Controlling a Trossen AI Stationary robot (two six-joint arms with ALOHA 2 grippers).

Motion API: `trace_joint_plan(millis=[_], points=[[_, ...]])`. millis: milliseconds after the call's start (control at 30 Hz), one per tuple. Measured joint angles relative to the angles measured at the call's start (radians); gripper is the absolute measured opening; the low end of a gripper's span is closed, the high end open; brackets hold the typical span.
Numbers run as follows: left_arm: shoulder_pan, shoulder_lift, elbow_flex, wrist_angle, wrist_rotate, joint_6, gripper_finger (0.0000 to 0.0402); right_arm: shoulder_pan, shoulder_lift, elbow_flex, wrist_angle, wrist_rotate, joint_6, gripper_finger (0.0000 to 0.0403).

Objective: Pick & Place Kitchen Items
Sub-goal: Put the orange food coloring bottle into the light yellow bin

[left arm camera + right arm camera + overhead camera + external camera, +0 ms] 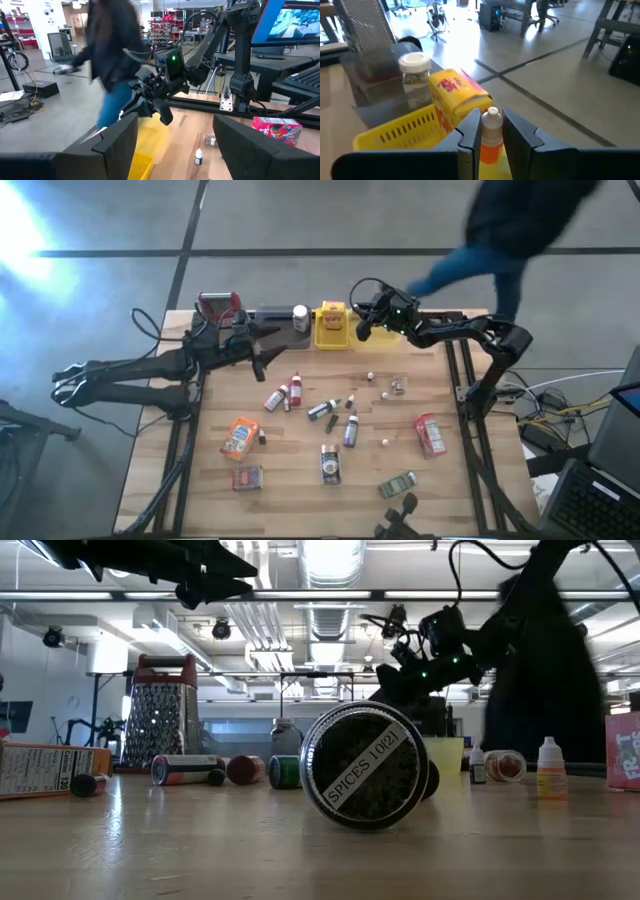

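1. The right gripper (491, 137) is clamped on a small orange dropper bottle (491, 135) with a white cap, its 2 fingers pressed to the bottle's sides.
2. In the high view that gripper (362, 323) hangs at the far edge of the table, just beside the yellow tray (332, 327), with the bottle over the tray's near rim in the right wrist view.
3. The yellow tray (405, 130) already carries a yellow packet (455, 95) with red print.
4. Next to it, a grey tray (375, 100) holds a white-capped jar (414, 75), and the metal grater (370, 35) stands beside that tray.
5. The left gripper (172, 145) has its fingers apart with nothing between them; it hovers near the far edge of the table, by the grey tray (275, 320).
6. The other kitchen items lie loose on the wooden table (300, 480): an orange packet (240, 437), a red packet (431, 434), several little bottles around the middle (281, 394), and a round spice tin (365, 765) lying on its side close to the low camera.
7. A person (510, 230) in dark top and blue trousers is beyond the table's far side.
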State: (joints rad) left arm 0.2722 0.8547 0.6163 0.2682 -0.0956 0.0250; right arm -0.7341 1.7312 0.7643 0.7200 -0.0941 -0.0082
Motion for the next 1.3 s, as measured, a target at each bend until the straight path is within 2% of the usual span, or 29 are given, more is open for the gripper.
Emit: trace_joint_plan(millis=[300,1300], points=[[0.0,0.0,0.0,-0.002,0.002,0.0,0.0264,0.001,0.031,0.0,-0.001,0.041,0.01,0.006],[0.0,0.0,0.0,-0.007,0.002,-0.003,0.0264,0.0,0.164,0.001,0.089,0.046,0.088,0.0059]])
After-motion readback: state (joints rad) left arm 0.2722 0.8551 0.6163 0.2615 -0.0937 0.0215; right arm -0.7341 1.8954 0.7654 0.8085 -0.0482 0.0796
